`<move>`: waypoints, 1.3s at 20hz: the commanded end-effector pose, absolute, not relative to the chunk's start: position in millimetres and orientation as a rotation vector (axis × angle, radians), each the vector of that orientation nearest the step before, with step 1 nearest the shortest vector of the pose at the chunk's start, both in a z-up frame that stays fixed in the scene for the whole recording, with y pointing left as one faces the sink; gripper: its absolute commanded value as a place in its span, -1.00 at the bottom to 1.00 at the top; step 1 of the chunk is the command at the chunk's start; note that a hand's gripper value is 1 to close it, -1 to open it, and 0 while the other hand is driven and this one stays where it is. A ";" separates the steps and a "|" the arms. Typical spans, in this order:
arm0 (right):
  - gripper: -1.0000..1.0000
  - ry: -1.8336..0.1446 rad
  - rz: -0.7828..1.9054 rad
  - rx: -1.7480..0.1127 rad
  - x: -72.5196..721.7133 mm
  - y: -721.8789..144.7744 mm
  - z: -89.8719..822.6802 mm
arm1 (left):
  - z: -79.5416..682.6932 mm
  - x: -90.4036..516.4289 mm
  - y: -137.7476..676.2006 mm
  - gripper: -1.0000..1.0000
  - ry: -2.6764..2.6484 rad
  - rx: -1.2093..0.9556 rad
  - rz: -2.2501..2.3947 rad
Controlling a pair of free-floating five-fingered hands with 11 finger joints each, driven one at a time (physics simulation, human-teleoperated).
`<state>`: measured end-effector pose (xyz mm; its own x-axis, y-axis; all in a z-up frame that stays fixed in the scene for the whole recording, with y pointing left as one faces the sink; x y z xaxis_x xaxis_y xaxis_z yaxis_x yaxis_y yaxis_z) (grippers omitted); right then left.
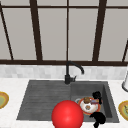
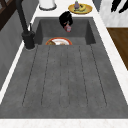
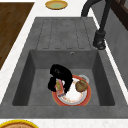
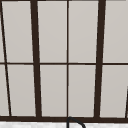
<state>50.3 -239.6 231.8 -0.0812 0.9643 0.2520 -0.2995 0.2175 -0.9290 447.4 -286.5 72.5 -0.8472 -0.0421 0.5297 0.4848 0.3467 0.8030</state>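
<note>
Left counter: a yellow plate (image 1: pixel 2 99) lies at the far left, well apart from the sink.
Drainboard (image 1: pixel 42 97): a ribbed grey surface making up the left half of the sink, with nothing lying on it, so it offers open room.
Red ball (image 1: pixel 67 115): floats in front of the front camera and covers part of the front rim.
Faucet (image 1: pixel 68 75): black, at the back edge, with its spout arching right toward the basin.
Basin (image 3: pixel 62 58): deep with steep walls, with plenty of floor showing around the red-rimmed plate (image 3: pixel 83 100).
Brown round item (image 3: pixel 81 85): rests on the back part of the red-rimmed plate.
Hand over the basin (image 3: pixel 58 72): I cannot tell whether it is left or right. Its fingers are curled down around a small pink packet (image 3: pixel 59 88), which is gripped upright above the plate.
Second hand (image 1: pixel 98 118): hangs beyond the sink's front rim, apart from the plate. Its fingers look straight in the left side view.
Right counter: a white container (image 1: pixel 125 83) and another yellow dish (image 1: pixel 123 108) stand just past the basin's right wall.
</note>
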 end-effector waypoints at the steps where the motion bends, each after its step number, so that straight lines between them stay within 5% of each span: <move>1: 0.00 -1.178 1.238 -0.762 50.3 -239.6 231.8 | 51.5 447.4 -284.8 1.00 -2.258 -0.390 -1.472; 18: 0.00 -1.178 1.238 -0.762 50.3 -239.6 231.8 | 6.2 467.4 -287.6 1.00 -2.212 -0.363 -1.485; 26: 0.00 -1.178 1.238 -0.762 50.3 -239.6 231.8 | -28.6 521.6 -292.7 1.00 -2.227 -0.441 -1.480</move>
<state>50.3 -239.6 231.8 -0.0812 0.9643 0.2520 -0.2995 0.2175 -0.9290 502.2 -293.6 -10.5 -0.8587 -0.0085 0.5124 0.4711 0.3805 0.7958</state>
